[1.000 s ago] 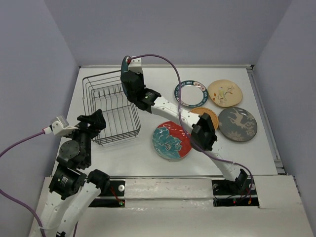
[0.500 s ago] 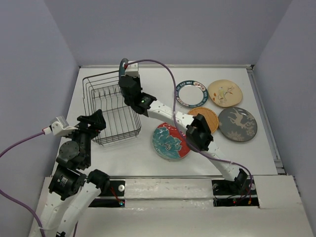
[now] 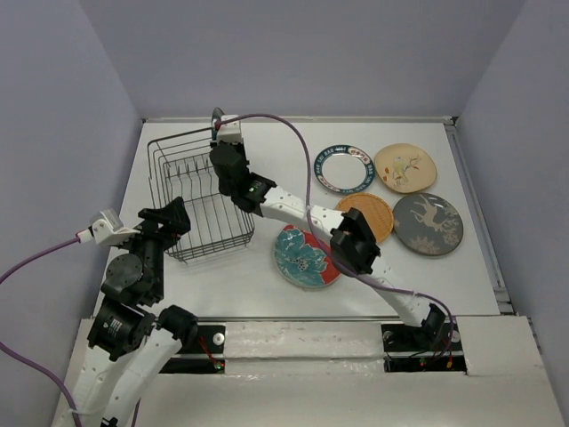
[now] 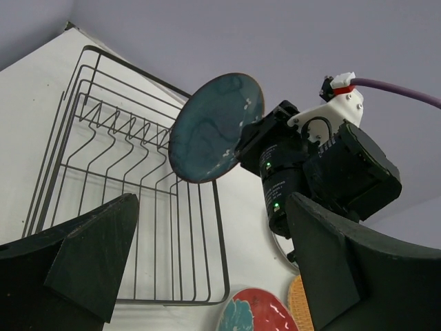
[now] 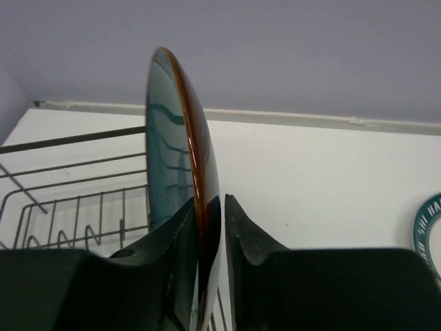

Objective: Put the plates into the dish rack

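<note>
right gripper (image 5: pixel 209 207) clamped on rim of one teal plate (image 5: pixel 169 138), upright, just above the single dish rack (image 3: pixel 200 200)'s right edge; five other plates (image 3: pixel 428 223) lie flat, off to its right.

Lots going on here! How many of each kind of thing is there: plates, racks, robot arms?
Plates: 6 (teal, patterned-rim, cream, orange, grey, red-and-teal)
Dish rack: 1
Robot arms: 2 (left arm, right arm)
Total: 9

white table (image 3: pixel 240 289): dish rack (image 3: pixel 200 200), five plates (image 3: pixel 428 223)
</note>
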`<state>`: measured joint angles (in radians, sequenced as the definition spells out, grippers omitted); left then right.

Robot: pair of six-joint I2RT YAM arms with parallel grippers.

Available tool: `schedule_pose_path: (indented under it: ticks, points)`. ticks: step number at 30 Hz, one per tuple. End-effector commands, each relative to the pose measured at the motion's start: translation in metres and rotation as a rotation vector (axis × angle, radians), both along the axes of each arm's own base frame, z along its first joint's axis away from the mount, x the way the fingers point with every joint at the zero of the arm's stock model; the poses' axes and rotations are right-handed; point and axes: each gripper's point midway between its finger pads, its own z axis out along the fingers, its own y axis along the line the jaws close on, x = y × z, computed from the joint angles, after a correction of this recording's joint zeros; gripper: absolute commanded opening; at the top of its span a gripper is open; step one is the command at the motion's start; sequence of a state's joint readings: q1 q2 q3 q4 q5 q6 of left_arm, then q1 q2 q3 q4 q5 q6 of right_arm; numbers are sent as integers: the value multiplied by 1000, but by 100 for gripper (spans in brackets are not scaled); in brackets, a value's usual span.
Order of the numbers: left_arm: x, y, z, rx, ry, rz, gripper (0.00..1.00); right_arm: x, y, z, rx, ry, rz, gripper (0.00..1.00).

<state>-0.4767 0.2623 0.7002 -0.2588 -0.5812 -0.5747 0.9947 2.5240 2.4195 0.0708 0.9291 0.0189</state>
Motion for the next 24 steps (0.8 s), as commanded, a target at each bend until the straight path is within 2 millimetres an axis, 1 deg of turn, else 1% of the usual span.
schedule_pose_path:
  ticks: [1, 2, 3, 4, 6, 7, 9, 11, 12, 13, 14, 15, 16, 17, 18, 19, 20, 21, 22, 23, 24]
  points:
    - [-5, 9, 24, -51, -73, 36, 99, -25, 39, 25, 58, -115, 96, 31]
    - [-5, 9, 24, -52, -74, 37, 99, -24, 38, 25, 32, -121, 93, 33]
    - [-5, 9, 24, -52, -74, 37, 99, -23, 39, 20, 20, -122, 91, 37]
    - [-5, 9, 24, -53, -73, 40, 99, -27, 43, 21, 8, -128, 100, 39]
    - [-5, 10, 24, -54, -74, 41, 99, -27, 43, 17, -10, -129, 98, 44]
    - [-5, 10, 24, -54, -74, 43, 99, -26, 42, 11, -23, -123, 91, 45]
    - [-4, 10, 24, -53, -72, 45, 99, -26, 41, 8, -27, -117, 83, 49]
    - [-4, 11, 24, -52, -70, 48, 99, -27, 39, 10, -8, -112, 79, 49]
    - [-4, 11, 24, -51, -67, 51, 99, -29, 35, 20, 13, -116, 76, 50]
    - [-3, 11, 23, -50, -66, 54, 99, -30, 35, 24, 38, -115, 78, 50]
    - [-4, 12, 24, -49, -67, 57, 99, -32, 33, 22, 37, -107, 81, 50]
    - [-3, 12, 24, -49, -65, 59, 99, -33, 32, 27, 50, -108, 85, 50]
    - [-4, 13, 24, -47, -65, 63, 99, -37, 30, 45, 92, -115, 103, 52]
    - [-4, 14, 25, -50, -66, 65, 99, -40, 29, 50, 109, -112, 114, 53]
    - [-4, 15, 25, -50, -67, 69, 99, -43, 30, 44, 97, -91, 137, 55]
    - [-4, 15, 25, -50, -67, 72, 99, -45, 29, 48, 105, -84, 150, 57]
    - [-5, 17, 25, -50, -66, 78, 99, -49, 28, 53, 152, -74, 160, 58]
    - [-5, 17, 25, -51, -68, 81, 99, -55, 21, 72, 179, -77, 173, 62]
    - [-5, 18, 26, -50, -69, 83, 99, -59, 21, 64, 167, -53, 200, 65]
    - [-5, 18, 26, -48, -69, 82, 99, -64, 20, 67, 197, -40, 216, 66]
    - [-5, 17, 26, -41, -69, 78, 99, -71, 11, 88, 225, -43, 232, 71]
